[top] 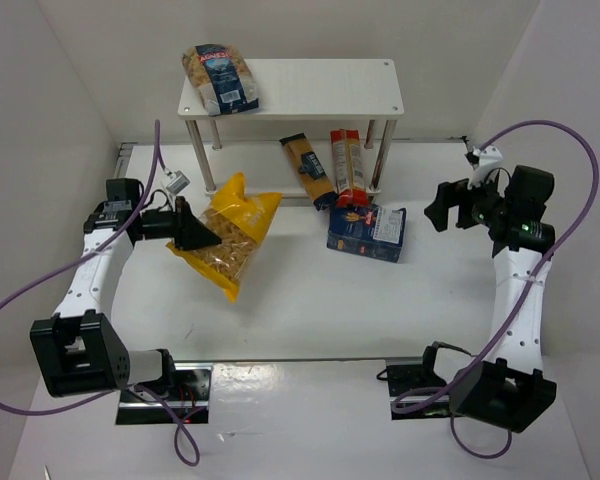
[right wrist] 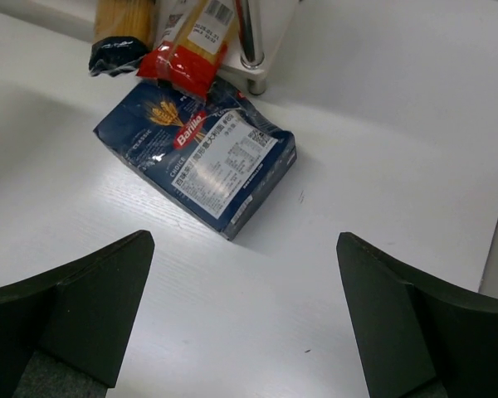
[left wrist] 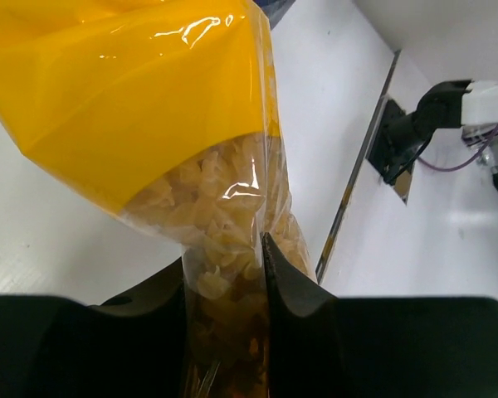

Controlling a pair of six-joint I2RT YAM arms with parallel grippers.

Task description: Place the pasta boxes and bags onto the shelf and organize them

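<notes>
My left gripper (top: 202,236) is shut on the yellow crinkly bag of short pasta (top: 238,230) and holds it off the table, left of and in front of the white shelf (top: 320,90). In the left wrist view the bag (left wrist: 149,108) is pinched between my fingers (left wrist: 226,286). A clear bag with a dark-blue label (top: 220,78) lies on the shelf's top board at its left end. The yellow-blue spaghetti pack (top: 308,170) and the red-orange one (top: 350,168) lie under the top board, near ends sticking out. The dark-blue box (top: 367,232) lies flat before them. My right gripper (top: 442,212) is open and empty, right of the box (right wrist: 199,157).
In the right wrist view the red-orange pack's end (right wrist: 187,50) overlaps the box's far edge, next to a silver shelf leg (right wrist: 247,33). White walls close in the table at the back and sides. Purple cables loop off both arms.
</notes>
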